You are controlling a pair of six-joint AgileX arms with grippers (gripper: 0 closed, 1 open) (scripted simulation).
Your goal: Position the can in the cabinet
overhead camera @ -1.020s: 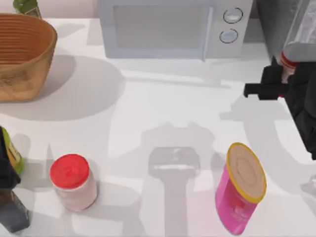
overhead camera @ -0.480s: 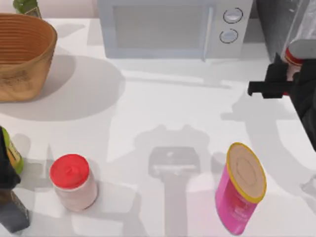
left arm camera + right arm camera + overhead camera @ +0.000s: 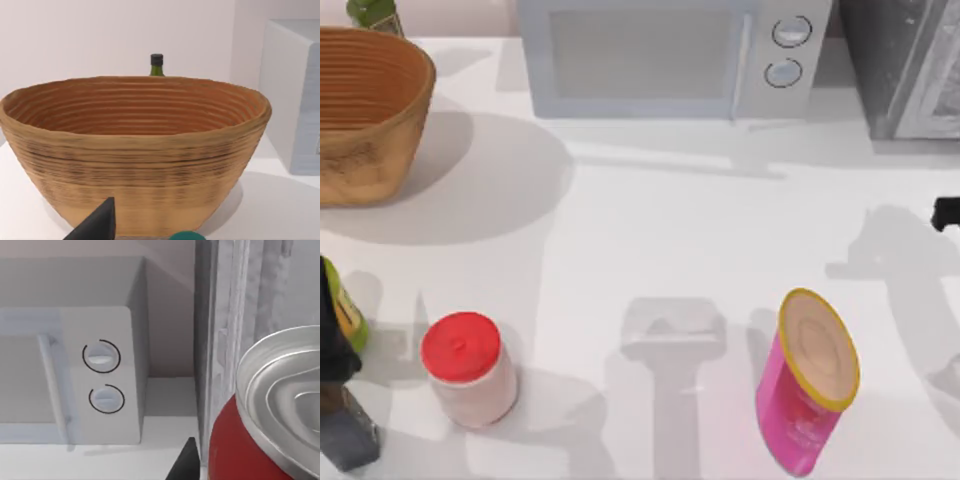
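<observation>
Glossy red can (image 3: 250,440) with metal top; ribbed woven basket (image 3: 135,155).

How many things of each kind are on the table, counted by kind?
Bottles: 2
Basket: 1
Microwave: 1
Cabinet: 1
Red-lidded jar: 1
Pink canister: 1
Can: 1
Total: 8

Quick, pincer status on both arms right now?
Left pincer: parked by the basket, cannot be told.
Right pincer: closed on the can, beside the cabinet.
</observation>
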